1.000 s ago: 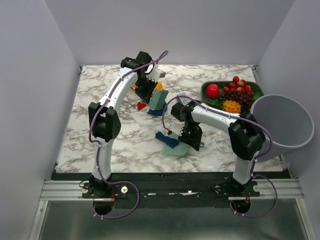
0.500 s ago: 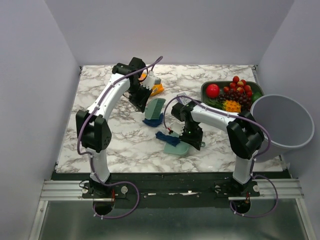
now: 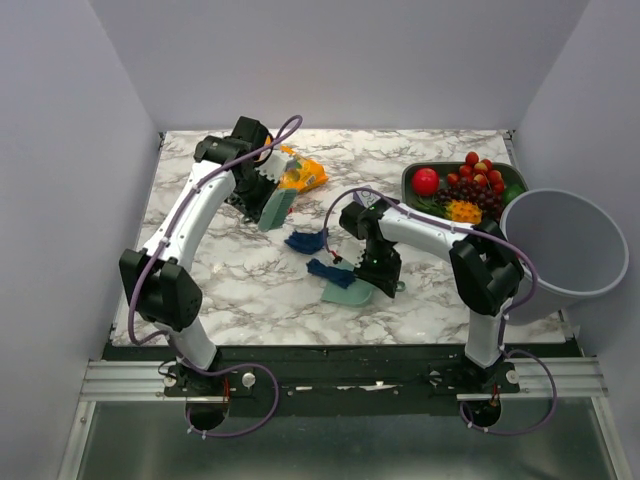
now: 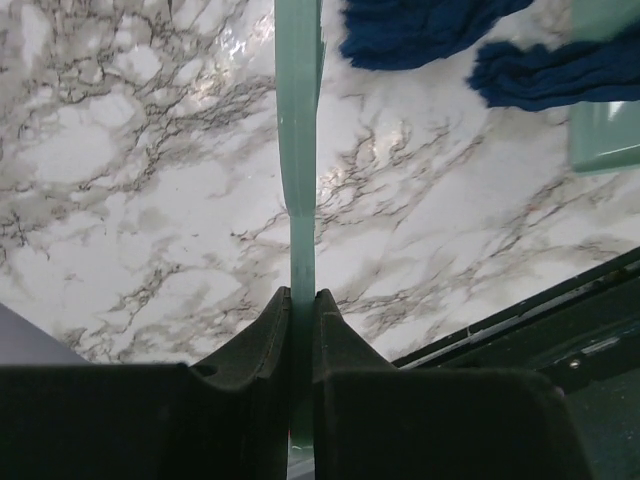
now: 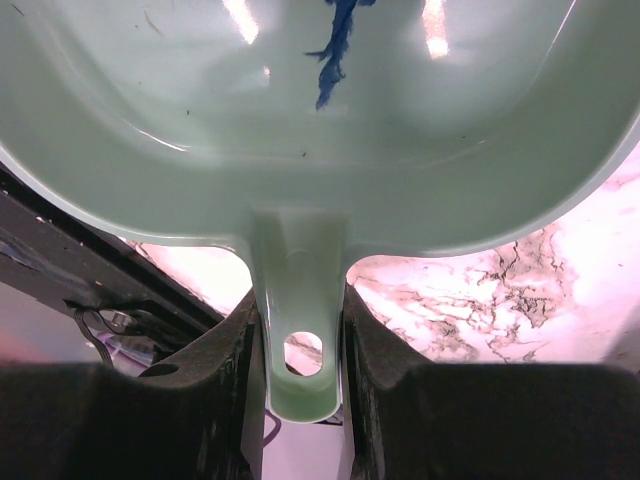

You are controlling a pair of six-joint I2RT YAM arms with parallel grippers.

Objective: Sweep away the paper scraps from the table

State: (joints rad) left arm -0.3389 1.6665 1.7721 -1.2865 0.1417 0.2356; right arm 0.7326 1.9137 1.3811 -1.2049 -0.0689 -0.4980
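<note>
My left gripper (image 3: 262, 188) is shut on a teal brush (image 3: 276, 208), held at the back left of the marble table (image 3: 200, 270). In the left wrist view the brush (image 4: 298, 150) shows edge-on between my shut fingers (image 4: 250, 350). Two dark blue paper scraps (image 3: 303, 241) (image 3: 328, 271) lie between the brush and the pale green dustpan (image 3: 350, 292). They also show in the left wrist view (image 4: 410, 30) (image 4: 560, 75). My right gripper (image 5: 298, 310) is shut on the dustpan handle (image 5: 298, 270). A blue scrap (image 5: 335, 50) lies at the pan's mouth. A red scrap shows just by the brush.
An orange snack bag (image 3: 302, 177) lies just behind the brush. A green tray (image 3: 512, 178) of fruit stands at the back right. A large grey bin (image 3: 565, 240) stands off the right edge. The table's black front edge (image 3: 340, 350) lies close to the dustpan.
My left arm has swung left, carrying the brush away from the dustpan. One blue scrap stayed on the table. The red scrap seen earlier still shows. The dustpan shifted slightly left.
</note>
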